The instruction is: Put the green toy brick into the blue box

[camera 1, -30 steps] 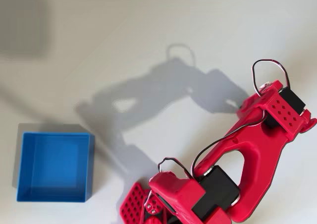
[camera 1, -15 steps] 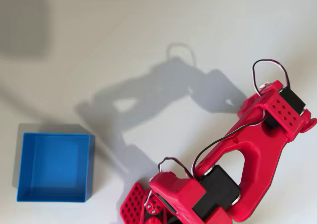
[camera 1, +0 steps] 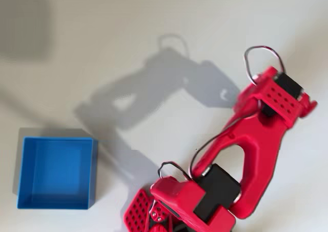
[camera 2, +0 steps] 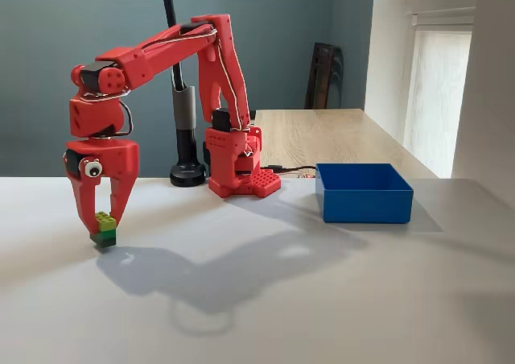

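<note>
Status: pickup stage, delivery outstanding. In the fixed view the red arm's tool (camera 2: 103, 225) points straight down at the left side of the tabletop (camera 2: 265, 299), its two fingers clenched around the green toy brick (camera 2: 103, 229). The brick sits at or barely above the surface; whether it has cleared it cannot be told. The blue box (camera 2: 364, 192) stands well apart on the right side of that view, and in the overhead view its interior is bare (camera 1: 55, 173). Remaining, in my judgement: lift, carry across, release over the box.
</note>
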Tool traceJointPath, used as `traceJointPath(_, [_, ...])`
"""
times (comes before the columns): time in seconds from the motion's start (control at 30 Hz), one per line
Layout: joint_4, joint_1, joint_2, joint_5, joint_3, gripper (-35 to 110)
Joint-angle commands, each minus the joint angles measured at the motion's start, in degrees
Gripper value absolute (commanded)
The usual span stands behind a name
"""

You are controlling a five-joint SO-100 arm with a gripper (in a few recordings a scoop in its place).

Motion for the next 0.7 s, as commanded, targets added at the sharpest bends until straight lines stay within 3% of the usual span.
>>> traceJointPath(0.0, [2.1,-3.5,4.0,1.0,-5.9,0])
traceJointPath(0.67, [4.2,-32.8,22.2,-6.5,-6.0,0])
